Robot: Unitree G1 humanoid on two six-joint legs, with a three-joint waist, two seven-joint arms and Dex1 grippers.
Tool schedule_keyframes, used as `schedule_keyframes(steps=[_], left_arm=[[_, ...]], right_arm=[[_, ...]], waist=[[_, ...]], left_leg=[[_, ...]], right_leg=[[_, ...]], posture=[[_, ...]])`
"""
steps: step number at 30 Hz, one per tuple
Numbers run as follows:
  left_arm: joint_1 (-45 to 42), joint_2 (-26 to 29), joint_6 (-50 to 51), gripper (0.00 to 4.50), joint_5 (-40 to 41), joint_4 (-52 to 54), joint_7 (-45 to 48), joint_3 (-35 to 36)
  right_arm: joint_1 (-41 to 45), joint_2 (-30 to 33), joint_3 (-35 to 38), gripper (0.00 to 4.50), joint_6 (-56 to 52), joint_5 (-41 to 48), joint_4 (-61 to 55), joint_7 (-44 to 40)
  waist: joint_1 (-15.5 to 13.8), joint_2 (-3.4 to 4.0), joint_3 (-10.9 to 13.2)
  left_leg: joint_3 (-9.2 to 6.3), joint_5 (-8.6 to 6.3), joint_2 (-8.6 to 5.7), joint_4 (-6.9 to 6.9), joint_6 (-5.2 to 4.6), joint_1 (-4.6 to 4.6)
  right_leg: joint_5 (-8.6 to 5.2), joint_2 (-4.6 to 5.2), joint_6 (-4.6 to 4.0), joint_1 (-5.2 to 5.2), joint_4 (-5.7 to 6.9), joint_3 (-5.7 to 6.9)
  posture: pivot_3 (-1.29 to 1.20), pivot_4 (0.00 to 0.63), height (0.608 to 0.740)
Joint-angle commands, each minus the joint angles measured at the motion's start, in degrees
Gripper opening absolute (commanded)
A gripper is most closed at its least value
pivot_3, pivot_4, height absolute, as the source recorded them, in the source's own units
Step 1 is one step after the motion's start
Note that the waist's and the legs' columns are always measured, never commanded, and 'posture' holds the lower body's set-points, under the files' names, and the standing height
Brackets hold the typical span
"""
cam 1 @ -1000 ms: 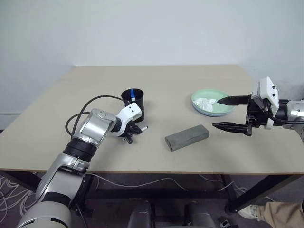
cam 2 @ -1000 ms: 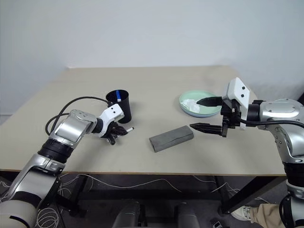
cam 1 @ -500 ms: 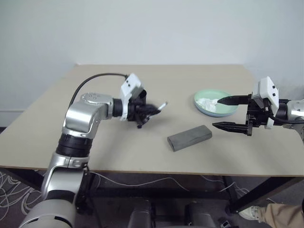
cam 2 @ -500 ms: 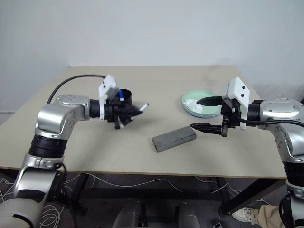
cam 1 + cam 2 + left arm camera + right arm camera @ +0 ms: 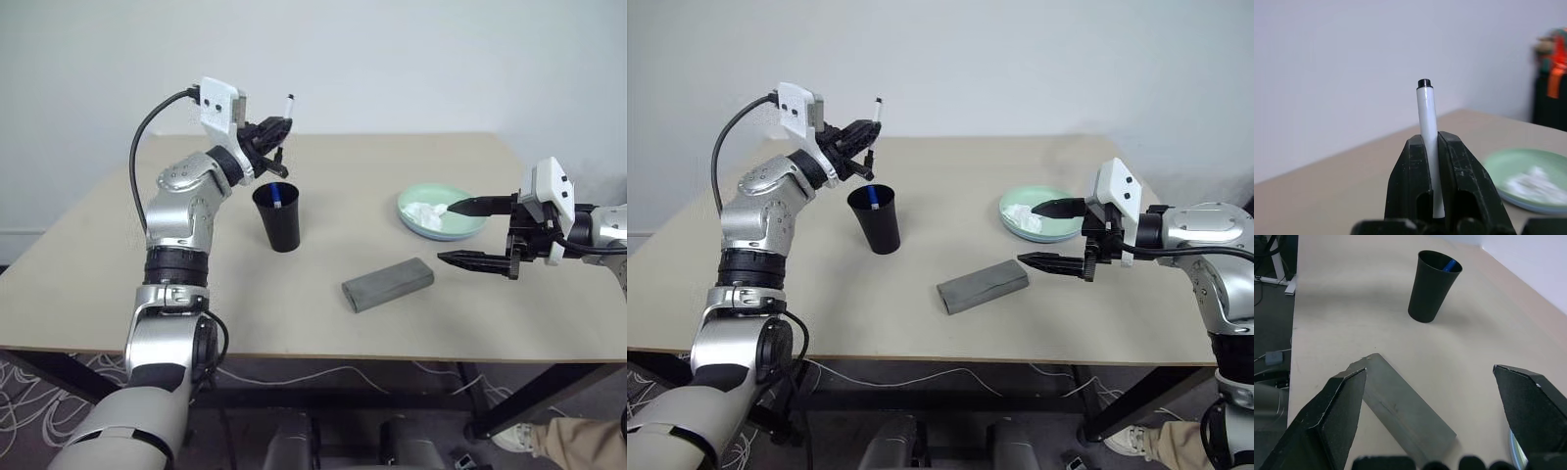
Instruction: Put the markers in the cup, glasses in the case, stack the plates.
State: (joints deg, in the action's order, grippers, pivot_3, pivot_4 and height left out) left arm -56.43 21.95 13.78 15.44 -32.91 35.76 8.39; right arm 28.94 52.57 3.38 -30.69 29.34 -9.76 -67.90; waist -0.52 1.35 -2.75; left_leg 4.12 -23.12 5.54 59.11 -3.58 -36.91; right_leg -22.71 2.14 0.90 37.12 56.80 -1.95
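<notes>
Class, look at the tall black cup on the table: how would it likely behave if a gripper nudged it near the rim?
The cup is tall and tapers to a narrow base, so a push near the rim would probably tip it rather than slide it. It looks like thin plastic, likely light. The blue-capped marker leaning inside adds little steadying weight.

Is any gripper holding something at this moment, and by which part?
The left gripper holds the black-capped marker by the lower barrel, cap end down. The right gripper holds nothing.
</notes>
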Motion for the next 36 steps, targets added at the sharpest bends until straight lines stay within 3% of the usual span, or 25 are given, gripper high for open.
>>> schedule_keyframes(steps=[1,22,27,35,36], left_arm=[[-2.63,1.33,-6.90,0.01,-0.98,-4.80,-0.65,1.76],[4.01,0.60,-4.11,0.01,-0.07,-5.79,6.07,1.01],[4.92,0.36,-4.99,1.49,-0.10,-7.11,6.36,1.41],[5.13,-0.02,-5.22,4.33,0.08,-5.54,5.94,1.58],[5.11,0.12,-5.03,4.43,0.17,-5.17,6.07,1.63]], right_arm=[[0.97,0.09,2.04,4.50,0.44,0.98,-1.14,0.37],[1.22,-0.16,1.76,4.50,1.05,0.86,-0.95,0.23],[1.21,-0.52,1.65,4.50,1.22,0.86,-0.98,0.37],[1.35,-0.85,1.69,4.50,1.36,0.78,-0.94,0.43],[1.46,-0.96,1.60,4.50,1.27,0.74,-1.00,0.53]], waist=[[-0.02,0.01,-0.01],[0.02,0.01,-0.01],[0.02,0.01,-0.01],[0.02,0.01,-0.01],[0.02,0.01,-0.01]], left_leg=[[0.01,0.00,-0.01,-0.01,0.00,-0.02],[-0.03,0.00,-0.01,-0.01,0.01,-0.04],[-0.02,0.00,-0.03,0.01,0.01,-0.03],[-0.04,0.00,-0.02,0.00,0.01,-0.02],[-0.04,0.00,-0.02,0.00,0.01,-0.02]], right_leg=[[0.00,0.03,0.00,0.00,-0.02,0.04],[0.00,0.12,-0.01,-0.05,-0.03,0.21],[0.00,0.13,0.00,-0.08,-0.03,0.22],[0.00,0.13,-0.01,-0.09,-0.03,0.23],[0.00,0.13,0.00,-0.09,-0.03,0.23]], posture=[[0.00,0.000,0.612],[0.00,0.000,0.612],[0.00,0.000,0.612],[0.00,0.000,0.612],[0.00,0.000,0.612]])
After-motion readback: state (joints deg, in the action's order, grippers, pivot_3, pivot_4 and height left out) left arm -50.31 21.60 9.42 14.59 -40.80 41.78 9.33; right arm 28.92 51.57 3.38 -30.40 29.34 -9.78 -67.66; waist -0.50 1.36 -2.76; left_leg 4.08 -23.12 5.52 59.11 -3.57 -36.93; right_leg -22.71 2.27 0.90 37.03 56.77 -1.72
